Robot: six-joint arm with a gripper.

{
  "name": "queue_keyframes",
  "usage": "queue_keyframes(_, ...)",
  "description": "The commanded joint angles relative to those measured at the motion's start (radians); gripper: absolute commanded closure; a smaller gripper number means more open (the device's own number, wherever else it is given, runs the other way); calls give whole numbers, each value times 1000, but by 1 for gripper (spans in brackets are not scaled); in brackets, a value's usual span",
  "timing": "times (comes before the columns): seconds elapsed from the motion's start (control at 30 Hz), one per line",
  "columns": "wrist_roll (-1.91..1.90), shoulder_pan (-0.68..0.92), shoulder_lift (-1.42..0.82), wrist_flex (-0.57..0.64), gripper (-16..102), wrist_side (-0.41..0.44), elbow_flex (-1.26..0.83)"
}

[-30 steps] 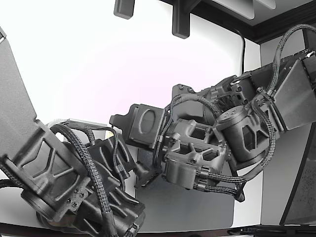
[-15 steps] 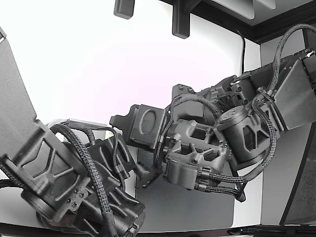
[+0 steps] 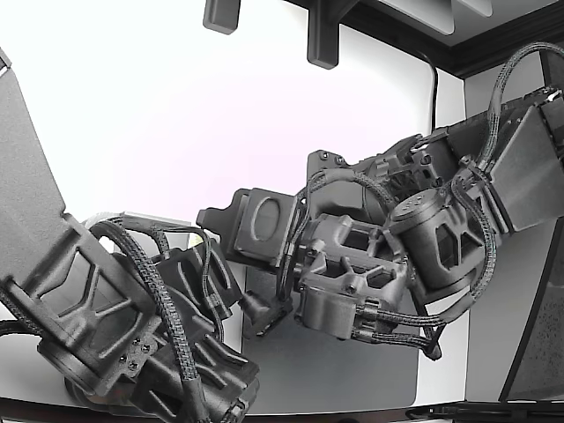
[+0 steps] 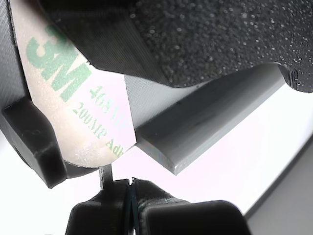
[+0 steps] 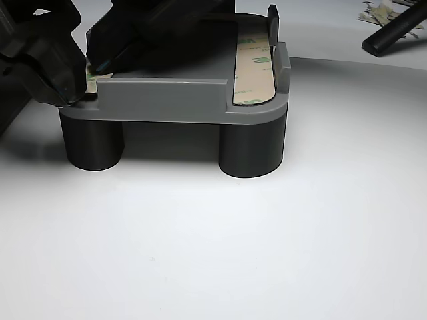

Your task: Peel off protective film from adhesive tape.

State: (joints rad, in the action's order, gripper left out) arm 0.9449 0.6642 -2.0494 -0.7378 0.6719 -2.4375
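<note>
A grey part [image 5: 167,100] stands on two black round legs. A beige film strip with green 3M print [image 5: 253,67] lies on its right side in the other view. A second strip [image 5: 91,79] lies at its left end, mostly hidden under my black gripper [image 5: 80,73]. In the wrist view this film [image 4: 73,98] fills the picture beside the grey part's edge [image 4: 205,122]. My gripper [image 4: 129,193] has its tips pressed together just below the film's rounded end, with no film between them. In the exterior view the gripper [image 3: 260,310] sits between the two arms.
A second dark arm [image 3: 115,317] fills the exterior view's lower left, close to my wrist. A grey mat [image 3: 335,370] lies under both. In the other view a black rod [image 5: 393,30] and film scraps [image 5: 377,10] lie at the far right.
My arm has shifted slightly to the exterior view's right and down. The second arm has not moved.
</note>
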Motion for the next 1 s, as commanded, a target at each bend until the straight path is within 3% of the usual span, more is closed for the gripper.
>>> queue_keyframes(0.0, 2, -5, -32, 17, 97, -2, 15)
queue_keyframes(0.47, 18, -6, -23, 54, 97, 15, 9)
queue_keyframes(0.97, -11, -5, -23, 9, 97, 8, 14)
